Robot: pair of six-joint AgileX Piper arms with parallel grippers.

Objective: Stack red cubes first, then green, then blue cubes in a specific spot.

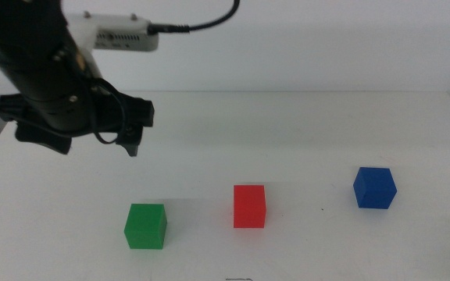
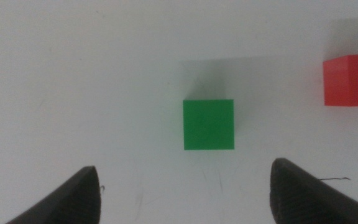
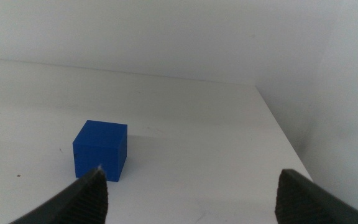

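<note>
While left tool (image 2: pixel 182 193) hangs released above green cube (image 2: pixel 209 124), well clear of it, you centre cube between jaws, square to faces, then descend straight. Green sits on tabletop (image 1: pixel 303 133) left of red cube (image 1: pixel 249 206), apart. Blue cube (image 1: pixel 375 187) far right. Right tool (image 3: pixel 188 193) released, near blue, waiting.

Three small matte cubes of equal size sit apart on a white table. The green cube (image 1: pixel 145 225) lies nearest, at the left. The red cube (image 1: pixel 249 206) sits in the middle, upright. The blue cube (image 1: pixel 374 187) rests farther right, turned slightly corner-on.
</note>
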